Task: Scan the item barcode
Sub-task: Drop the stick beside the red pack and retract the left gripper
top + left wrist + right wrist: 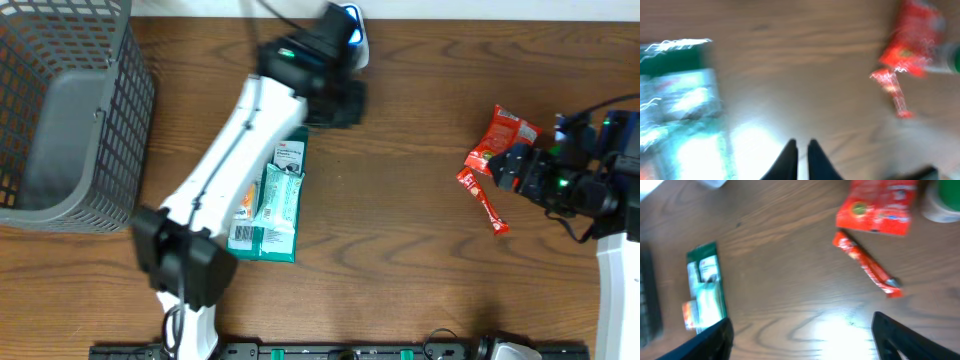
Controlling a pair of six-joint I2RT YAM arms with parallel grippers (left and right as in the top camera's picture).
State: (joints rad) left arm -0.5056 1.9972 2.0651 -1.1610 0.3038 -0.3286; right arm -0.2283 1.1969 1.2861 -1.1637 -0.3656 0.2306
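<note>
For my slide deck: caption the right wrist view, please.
Open right hand over a wooden table; red packet and red stick ahead, green packets to one side.

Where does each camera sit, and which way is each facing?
Overhead: above, straight down on brown wooden table, grey mesh basket; left arm and right arm show.
Left wrist: on left arm, facing tabletop, blurred; shut left gripper below.
Right wrist: on right arm, facing tabletop; open right gripper below.
Shared: all show green packets, red foil pouch.
</note>
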